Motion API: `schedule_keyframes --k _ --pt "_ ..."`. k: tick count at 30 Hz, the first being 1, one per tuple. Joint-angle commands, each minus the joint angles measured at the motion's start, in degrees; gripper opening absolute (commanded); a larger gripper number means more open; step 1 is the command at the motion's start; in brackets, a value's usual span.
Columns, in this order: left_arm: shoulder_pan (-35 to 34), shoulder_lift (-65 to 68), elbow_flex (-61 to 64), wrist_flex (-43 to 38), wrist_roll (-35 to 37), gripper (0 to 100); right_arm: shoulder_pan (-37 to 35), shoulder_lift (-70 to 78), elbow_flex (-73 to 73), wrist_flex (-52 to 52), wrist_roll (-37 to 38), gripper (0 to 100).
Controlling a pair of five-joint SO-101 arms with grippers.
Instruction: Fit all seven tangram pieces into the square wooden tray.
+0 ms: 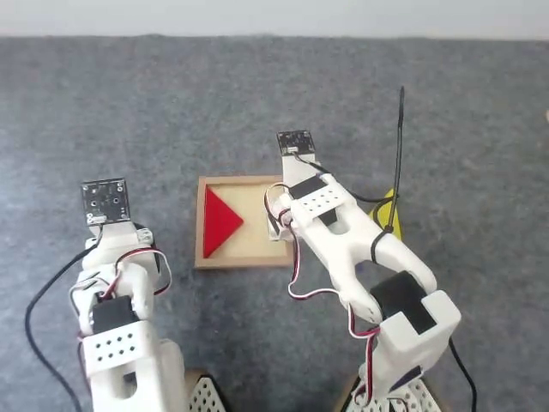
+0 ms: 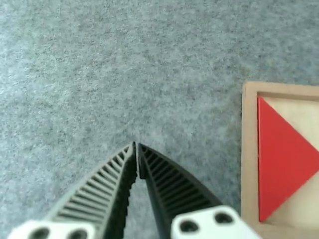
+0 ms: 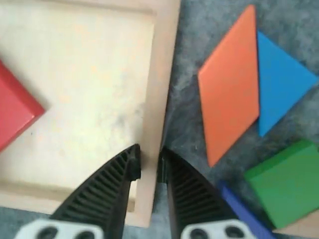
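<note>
Wooden tray [image 3: 162,74] rim is pinched by right gripper [image 3: 149,160]; left gripper [image 2: 135,147] is closed, empty. Orange piece [image 3: 230,89] judged light, rigid, thin: best taken across opposite edges.

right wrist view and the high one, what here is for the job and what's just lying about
Job: tray, red triangle, orange parallelogram, blue triangle, green square.
Lying about: grey carpet, black cable.
</note>
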Motion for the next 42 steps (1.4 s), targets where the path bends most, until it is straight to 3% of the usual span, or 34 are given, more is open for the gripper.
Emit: schedule_keyframes --k 1,7,14,20,24,29,34,37,42 --pt "0.2 0.2 -2.9 -0.2 -0.5 1 2.1 -3.8 -0.1 5.1 0.5 0.8" --pt "0.2 0.2 -2.9 -0.2 -0.5 1 4.5 -8.7 2.5 7.1 0.8 3.8" --pt "0.2 0.2 -2.9 -0.1 -0.5 1 3.0 -10.9 1.8 10.3 1.0 24.5" --pt "-0.3 0.2 -2.9 0.2 -0.5 1 9.8 -25.8 -4.0 26.9 5.4 15.1" --pt "-0.3 0.2 -2.9 0.3 -1.3 1 20.3 -38.5 0.6 28.7 15.5 16.3" --pt "-0.2 0.2 -2.9 1.0 -2.1 1 29.0 -43.0 12.7 20.4 27.9 25.9" --pt "-0.3 0.2 -2.9 1.2 -2.3 1 28.6 -34.8 19.2 6.5 27.3 32.5" --pt "-0.2 0.2 -2.9 3.5 -4.6 1 27.0 -26.9 19.2 -0.8 21.3 32.5" --pt "-0.8 0.2 -3.0 4.4 -5.4 1 25.0 -16.8 15.8 -2.8 25.9 32.5"
